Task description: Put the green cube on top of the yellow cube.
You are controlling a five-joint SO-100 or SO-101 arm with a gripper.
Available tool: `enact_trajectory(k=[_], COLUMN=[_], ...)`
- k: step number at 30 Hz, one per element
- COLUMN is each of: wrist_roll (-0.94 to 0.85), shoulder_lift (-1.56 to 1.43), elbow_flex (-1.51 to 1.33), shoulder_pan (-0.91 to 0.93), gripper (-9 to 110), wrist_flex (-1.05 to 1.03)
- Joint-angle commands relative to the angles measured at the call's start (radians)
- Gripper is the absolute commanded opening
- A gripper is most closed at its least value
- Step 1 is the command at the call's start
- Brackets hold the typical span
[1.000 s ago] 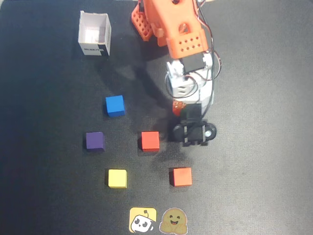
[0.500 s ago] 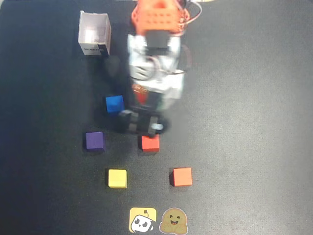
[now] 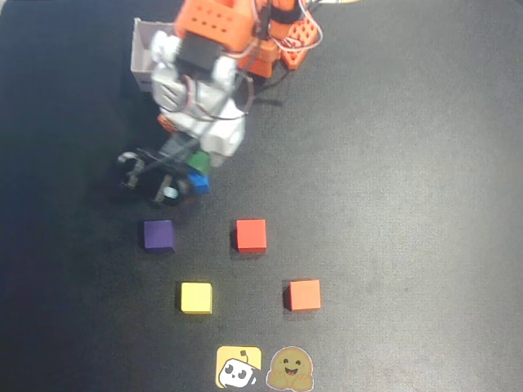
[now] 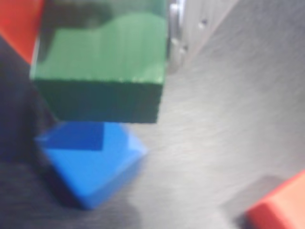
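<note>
- Gripper: clenched on the green cube, held above the blue cube in the wrist view.
- Green cube, overhead view: directly beside the blue cube, partly hidden under the arm.
- Yellow cube: well apart from the blue cube, toward the bottom edge, below the purple cube.

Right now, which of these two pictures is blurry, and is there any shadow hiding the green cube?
The wrist view is soft all over: the green cube and blue cube have smeared edges, and a dark shadow crosses the green cube's upper face. The overhead view is sharper, with the yellow cube crisp, though the arm shows slight motion blur and hides most of the green cube.
</note>
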State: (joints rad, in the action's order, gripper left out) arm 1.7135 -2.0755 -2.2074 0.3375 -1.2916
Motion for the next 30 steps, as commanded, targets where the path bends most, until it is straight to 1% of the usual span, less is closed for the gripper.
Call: enact_trajectory(k=[1, 4, 6, 9, 12, 23, 30], wrist_roll=[-0.043, -0.051, -0.097, -0.215, -0.267, -0.302, -0.396], shoulder_lift=[-0.002, 0.040, 0.071, 0.126, 0.193, 0.365, 0.410], elbow_flex=[0.081, 0.115, 0.143, 0.206, 0.284, 0.440, 0.472], shoulder_pan=[0.025, 0.040, 0.049, 0.064, 0.074, 0.077, 0.075], gripper=[5, 5, 5, 5, 5, 5, 5], wrist_flex=[0.044, 0.055, 0.044, 0.052, 0.029, 0.067, 0.126])
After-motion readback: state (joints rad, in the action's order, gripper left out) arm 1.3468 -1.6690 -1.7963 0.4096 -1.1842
